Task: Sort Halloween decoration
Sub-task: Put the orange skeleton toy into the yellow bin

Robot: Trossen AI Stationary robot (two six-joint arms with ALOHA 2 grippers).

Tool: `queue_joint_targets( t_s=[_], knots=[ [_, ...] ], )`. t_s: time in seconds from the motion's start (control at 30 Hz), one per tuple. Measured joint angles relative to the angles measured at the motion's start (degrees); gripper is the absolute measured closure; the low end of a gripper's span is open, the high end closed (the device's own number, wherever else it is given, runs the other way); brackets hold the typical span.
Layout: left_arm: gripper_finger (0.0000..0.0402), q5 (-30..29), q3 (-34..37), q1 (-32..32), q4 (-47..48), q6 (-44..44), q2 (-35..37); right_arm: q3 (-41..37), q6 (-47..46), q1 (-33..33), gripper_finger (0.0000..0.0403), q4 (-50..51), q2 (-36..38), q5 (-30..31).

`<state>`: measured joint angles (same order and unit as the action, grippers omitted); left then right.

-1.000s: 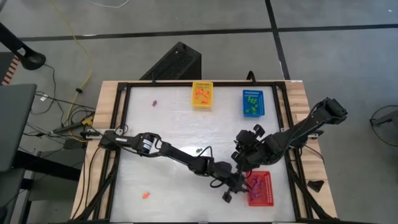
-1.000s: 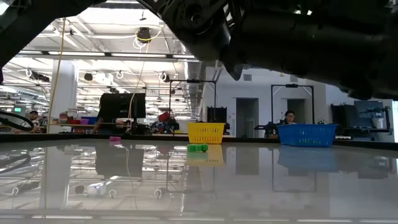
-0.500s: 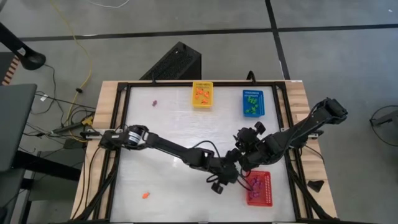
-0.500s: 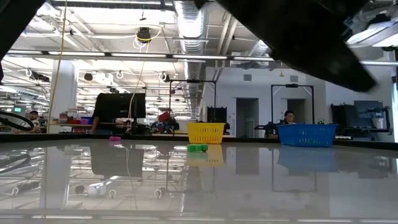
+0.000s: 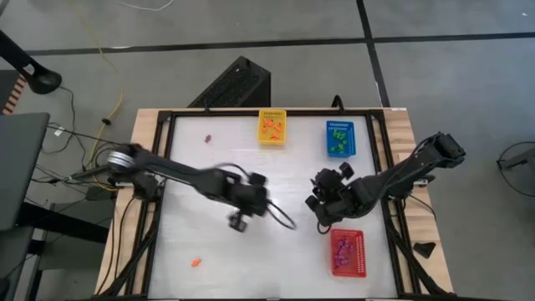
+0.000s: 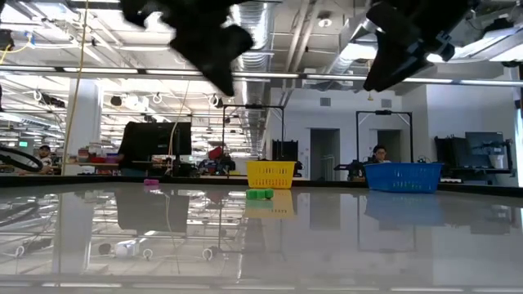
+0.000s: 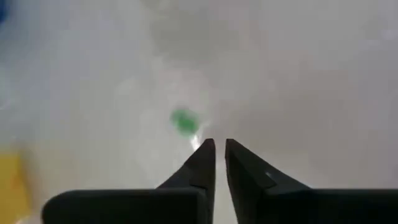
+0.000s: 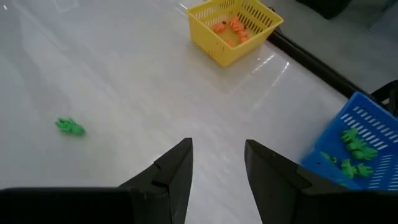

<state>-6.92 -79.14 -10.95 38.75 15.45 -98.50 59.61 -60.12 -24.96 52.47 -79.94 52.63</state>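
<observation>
While green trinket [image 8: 69,127] lies lengthwise across table, left jaws closed empty, right jaws open.

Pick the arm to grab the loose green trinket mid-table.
Right, probably. The left hand points right at the green trinket, but is shut and sweeping past. The right hand is open and near, though it aims past it.

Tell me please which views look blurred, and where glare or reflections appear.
Left wrist view: blurred throughout, the green trinket only a smear ahead of the nearly shut left gripper. High view: the left arm is motion-smeared. Low view: the glossy table mirrors the yellow basket and ceiling lights. Right wrist view: sharp, faint sheen beside the basket.
</observation>
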Motion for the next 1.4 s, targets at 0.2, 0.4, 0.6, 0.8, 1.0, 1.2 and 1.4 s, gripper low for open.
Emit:
queue_joint_targets(
  t_s=[0.2,0.4,0.6,0.8,1.0,1.2,1.4],
  knots=[
    [0.0397,-5.79,24.74,12.64,-12.65,-6.51,22.42,0.00,1.98,0.47,0.0228,-3.99,0.02,-0.54],
    [0.0366,1.53,34.33,37.44,-13.45,-13.64,33.49,0.00,10.13,1.47,0.0228,-9.83,0.06,-1.62],
    [0.0284,9.14,34.55,55.70,-12.64,-13.76,27.53,0.00,15.00,3.08,0.0228,-12.90,0.06,-1.96],
    [0.0205,8.03,30.93,63.33,-9.15,-13.62,17.78,0.00,15.80,4.14,0.0228,-12.81,0.06,-2.28],
    [0.0181,9.73,29.13,64.40,-9.11,-12.58,10.23,0.00,15.80,4.55,0.0228,-12.66,0.06,-4.17],
    [0.0180,6.52,27.90,64.36,-9.44,-11.24,7.70,0.00,15.68,4.55,0.0228,-12.67,0.06,-4.52],
    [0.0180,8.03,27.83,64.36,-5.85,-10.19,8.33,0.00,15.61,4.53,0.0228,-12.66,0.06,-4.58]
  ],
)
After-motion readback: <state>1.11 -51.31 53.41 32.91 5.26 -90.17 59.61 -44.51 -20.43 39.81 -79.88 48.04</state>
